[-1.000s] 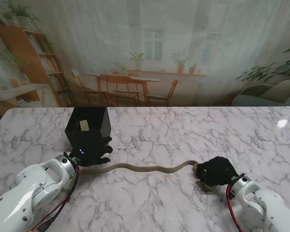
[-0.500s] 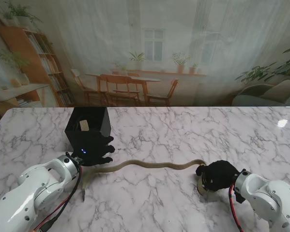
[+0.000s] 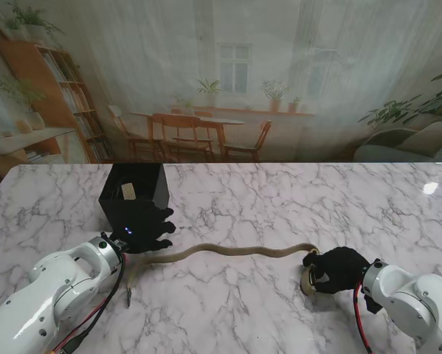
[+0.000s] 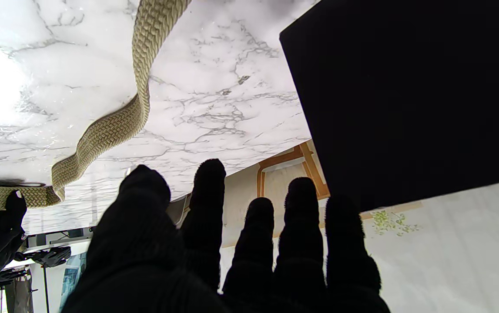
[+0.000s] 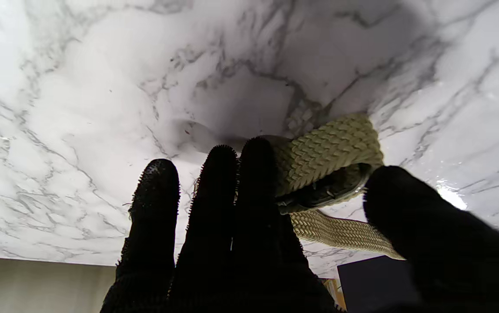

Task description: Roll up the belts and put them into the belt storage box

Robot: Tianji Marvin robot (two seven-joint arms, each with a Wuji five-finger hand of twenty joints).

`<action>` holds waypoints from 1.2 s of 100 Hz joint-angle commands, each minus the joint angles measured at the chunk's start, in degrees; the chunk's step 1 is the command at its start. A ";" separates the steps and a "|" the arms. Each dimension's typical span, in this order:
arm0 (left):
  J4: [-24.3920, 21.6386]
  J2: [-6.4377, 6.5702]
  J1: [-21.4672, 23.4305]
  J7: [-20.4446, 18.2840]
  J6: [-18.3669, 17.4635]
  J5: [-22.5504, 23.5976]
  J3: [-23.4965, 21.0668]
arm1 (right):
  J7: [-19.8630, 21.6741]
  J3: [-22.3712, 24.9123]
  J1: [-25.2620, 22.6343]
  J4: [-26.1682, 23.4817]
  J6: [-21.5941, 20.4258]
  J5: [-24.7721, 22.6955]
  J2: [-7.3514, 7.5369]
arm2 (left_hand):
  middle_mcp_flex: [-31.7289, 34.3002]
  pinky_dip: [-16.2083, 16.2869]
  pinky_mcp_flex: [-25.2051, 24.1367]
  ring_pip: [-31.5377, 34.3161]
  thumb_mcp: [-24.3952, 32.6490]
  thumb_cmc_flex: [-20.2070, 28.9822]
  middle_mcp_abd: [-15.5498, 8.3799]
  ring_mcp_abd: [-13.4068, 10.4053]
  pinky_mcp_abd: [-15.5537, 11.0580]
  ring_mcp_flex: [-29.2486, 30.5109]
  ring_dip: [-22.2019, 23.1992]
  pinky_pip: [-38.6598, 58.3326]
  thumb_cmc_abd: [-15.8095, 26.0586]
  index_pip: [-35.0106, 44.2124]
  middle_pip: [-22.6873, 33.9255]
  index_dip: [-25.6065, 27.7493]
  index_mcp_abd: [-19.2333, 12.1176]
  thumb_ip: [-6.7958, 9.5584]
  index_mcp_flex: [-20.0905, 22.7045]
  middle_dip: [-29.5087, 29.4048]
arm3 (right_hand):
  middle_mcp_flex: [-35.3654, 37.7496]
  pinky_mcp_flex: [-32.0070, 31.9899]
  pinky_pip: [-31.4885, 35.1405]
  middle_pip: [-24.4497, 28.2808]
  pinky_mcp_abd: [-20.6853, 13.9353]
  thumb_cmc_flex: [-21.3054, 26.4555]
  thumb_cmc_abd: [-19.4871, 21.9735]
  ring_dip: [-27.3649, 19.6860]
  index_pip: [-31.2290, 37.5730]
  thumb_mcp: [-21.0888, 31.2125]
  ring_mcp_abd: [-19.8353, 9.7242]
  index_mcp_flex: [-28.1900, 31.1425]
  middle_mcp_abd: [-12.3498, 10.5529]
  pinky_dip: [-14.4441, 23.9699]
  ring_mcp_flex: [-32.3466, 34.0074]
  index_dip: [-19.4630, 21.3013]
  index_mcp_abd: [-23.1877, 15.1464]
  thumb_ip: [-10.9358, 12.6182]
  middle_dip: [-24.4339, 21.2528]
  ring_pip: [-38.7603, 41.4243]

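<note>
left arm: reaches in from near-left corner, white links bent at elbow | left hand: black glove, palm sideways, fingers straight and spread, nothing held | right arm: enters from near-right corner | right hand: black glove, fingers curled around belt end

**Open marble ahead, box and belt in the way**

The black box stands just beyond the left hand, blocking any reach straight away from the robot there. The woven belt stretches across the table between the left hand and the right hand, barring a low pass across the middle. Beyond the belt and right of the box, bare marble lies open.
</note>
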 commanded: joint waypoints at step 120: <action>0.39 -0.17 0.53 -0.43 0.28 -0.29 -0.39 | -16.68 -4.11 0.72 5.79 4.38 -10.06 -0.33 | -2.11 0.02 -0.91 -1.39 -0.56 0.10 0.86 1.15 1.95 -1.01 0.04 -1.58 2.26 0.30 -0.18 -0.02 0.31 -0.86 1.78 0.08 | -35.28 -1.70 -1.08 10.74 20.44 15.63 -7.58 9.25 36.58 -1.08 11.29 24.40 17.74 8.42 -6.52 -8.32 -18.08 -15.01 6.22 6.09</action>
